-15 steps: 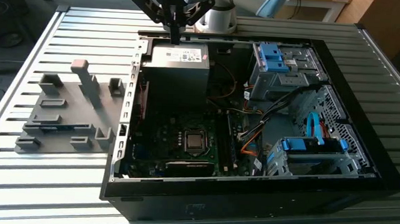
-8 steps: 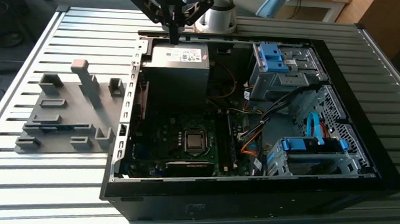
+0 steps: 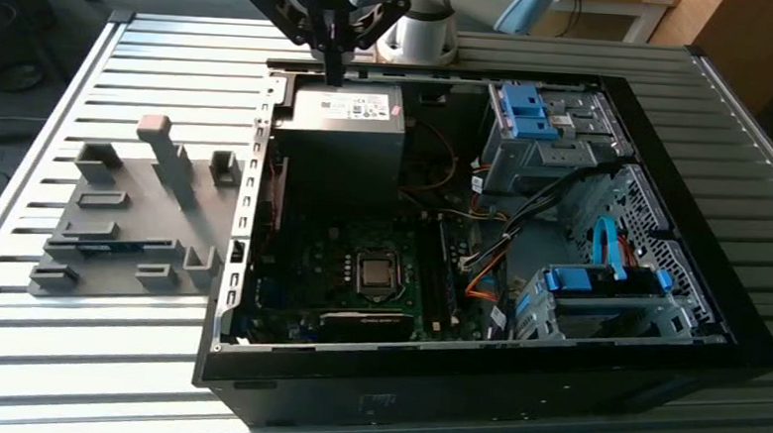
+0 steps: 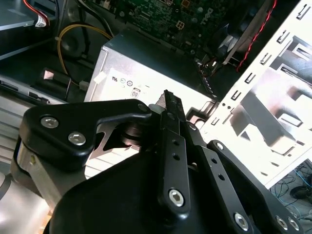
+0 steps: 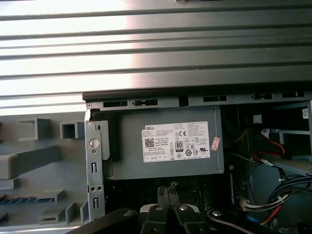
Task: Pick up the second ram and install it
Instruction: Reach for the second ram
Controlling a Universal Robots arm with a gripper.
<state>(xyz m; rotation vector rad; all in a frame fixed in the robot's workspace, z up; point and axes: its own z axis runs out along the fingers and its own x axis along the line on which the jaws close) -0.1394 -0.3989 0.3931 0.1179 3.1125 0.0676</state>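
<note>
Right now the claw (image 3: 330, 73) hangs over the far edge of the open computer case (image 3: 738, 324), just above the power supply (image 3: 345, 115). Its two fingers are pressed together and, as far as I can judge, nothing is between them. The second ram (image 3: 110, 245) is well apart from it. It lies in the gray holder (image 3: 93, 271) on the desk (image 3: 35, 357), outside the case, toward the exterior view's left and nearer to that camera than the claw. Its long axis runs almost straight across the exterior view. Between claw and ram stands the case's side wall (image 3: 248, 209), and tall posts (image 3: 164, 155) rise from the holder behind the ram. Above the ram the room looks free.
</note>
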